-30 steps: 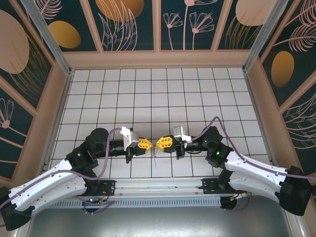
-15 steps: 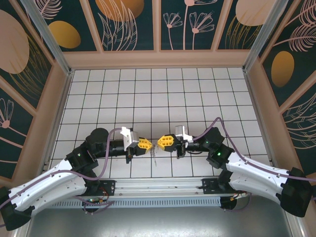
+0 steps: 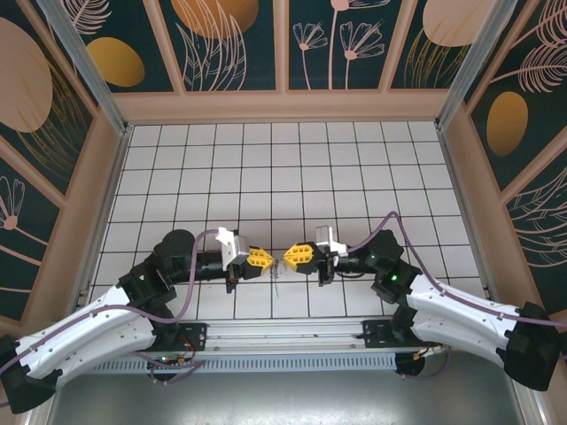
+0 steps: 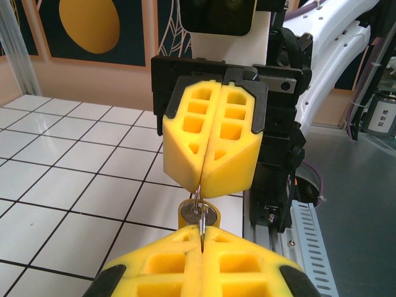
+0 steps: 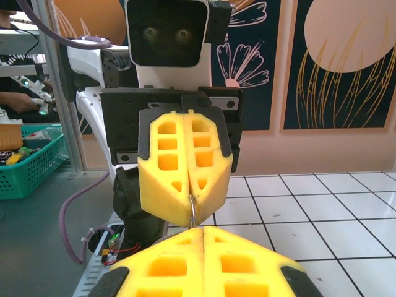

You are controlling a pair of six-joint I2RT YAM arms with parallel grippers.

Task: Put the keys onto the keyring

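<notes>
The right gripper (image 3: 286, 258), clamped on a key, has edged slightly rightward, away from the left gripper (image 3: 269, 260), which pinches the metal ring. Both hang between the tips, and threading looks unfinished.

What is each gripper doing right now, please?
Left gripper: closed, apparently pinching the small metal ring.
Right gripper: closed, apparently pinching a key.
</notes>
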